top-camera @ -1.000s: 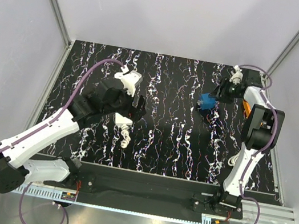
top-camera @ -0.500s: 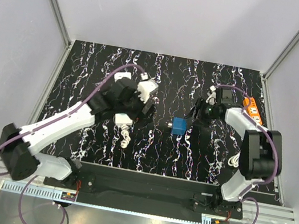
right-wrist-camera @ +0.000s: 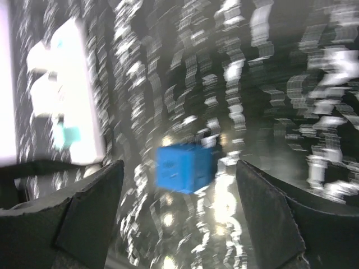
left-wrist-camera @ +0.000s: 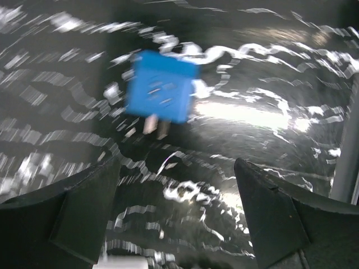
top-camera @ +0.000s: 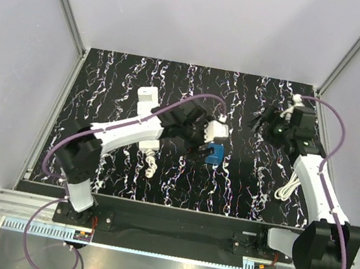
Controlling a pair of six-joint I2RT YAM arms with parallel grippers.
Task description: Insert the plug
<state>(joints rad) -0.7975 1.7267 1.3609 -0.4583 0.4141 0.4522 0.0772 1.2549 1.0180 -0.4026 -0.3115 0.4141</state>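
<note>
Left wrist view: we saw the left claw (left-wrist-camera: 174, 171) spread, empty, aimed at the loose blue plug (left-wrist-camera: 162, 93), probably to grab it; right claw (top-camera: 261, 123) spread too.

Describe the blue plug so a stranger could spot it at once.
Start at the black, white-veined table and go to its middle, where the left hand is. The plug lies just beside it: a small cube with two prongs, the only blue thing there; the block and cable nearby are white.
</note>
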